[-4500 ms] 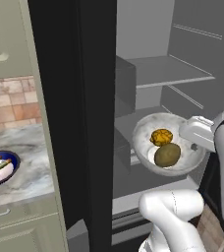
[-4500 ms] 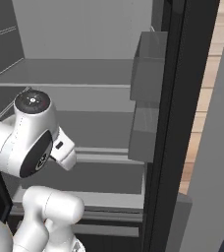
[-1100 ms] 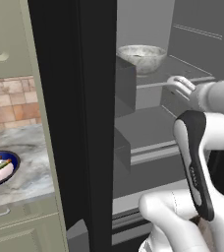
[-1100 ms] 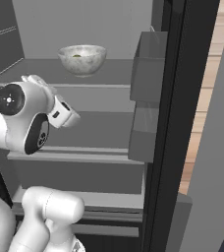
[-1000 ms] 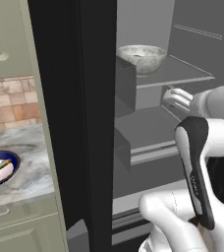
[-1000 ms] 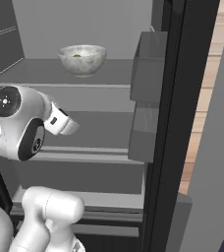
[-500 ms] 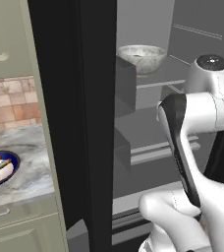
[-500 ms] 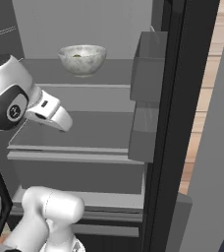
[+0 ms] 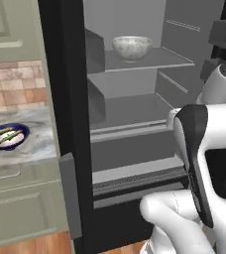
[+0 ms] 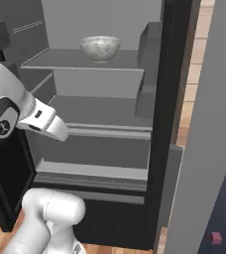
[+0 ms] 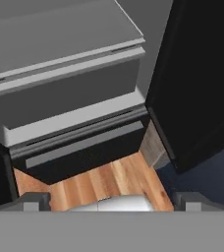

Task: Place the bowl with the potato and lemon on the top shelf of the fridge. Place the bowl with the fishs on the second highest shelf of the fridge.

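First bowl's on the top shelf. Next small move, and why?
Probably keep backing the base away from the fridge and turn it left toward the counter, arm held still: the blue bowl with the fish sits there untouched, while the speckled bowl already rests on the fridge's top shelf.

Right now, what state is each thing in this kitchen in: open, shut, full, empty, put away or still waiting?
Fridge: door open.
Grey bowl: upright on the top shelf; contents hidden from here.
Second shelf: bare.
Blue bowl: on the counter, holding fish, still waiting.
Gripper: open, holding nothing, pointing down at the wood floor.
Drawer under the counter: shut.
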Tool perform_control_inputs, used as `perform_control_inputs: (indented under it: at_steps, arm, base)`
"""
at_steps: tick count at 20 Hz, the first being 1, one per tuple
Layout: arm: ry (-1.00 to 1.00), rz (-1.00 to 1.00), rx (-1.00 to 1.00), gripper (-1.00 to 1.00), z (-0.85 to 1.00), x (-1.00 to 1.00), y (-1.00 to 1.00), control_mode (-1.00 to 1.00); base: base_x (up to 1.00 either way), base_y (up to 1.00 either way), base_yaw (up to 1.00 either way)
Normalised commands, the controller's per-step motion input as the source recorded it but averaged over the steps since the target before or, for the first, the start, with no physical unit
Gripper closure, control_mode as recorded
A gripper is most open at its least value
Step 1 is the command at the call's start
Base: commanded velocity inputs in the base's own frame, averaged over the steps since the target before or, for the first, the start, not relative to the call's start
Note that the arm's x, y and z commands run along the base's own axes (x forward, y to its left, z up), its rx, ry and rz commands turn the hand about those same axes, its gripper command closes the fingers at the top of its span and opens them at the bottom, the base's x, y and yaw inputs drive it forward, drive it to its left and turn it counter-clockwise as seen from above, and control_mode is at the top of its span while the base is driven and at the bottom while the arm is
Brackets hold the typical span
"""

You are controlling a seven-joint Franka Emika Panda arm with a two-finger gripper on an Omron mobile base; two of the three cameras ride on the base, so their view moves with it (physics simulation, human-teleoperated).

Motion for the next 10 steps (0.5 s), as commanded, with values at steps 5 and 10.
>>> perform_control_inputs:
  at_steps: [5,10]
  arm:
    - [0.00,0.00,0.00,-1.00,0.00,0.00,0.00,1.00]
    - [0.00,0.00,0.00,-1.00,0.00,0.00,0.00,1.00]
  base:
    - [-1.00,0.65,0.27]
    - [-0.83,1.00,0.29]
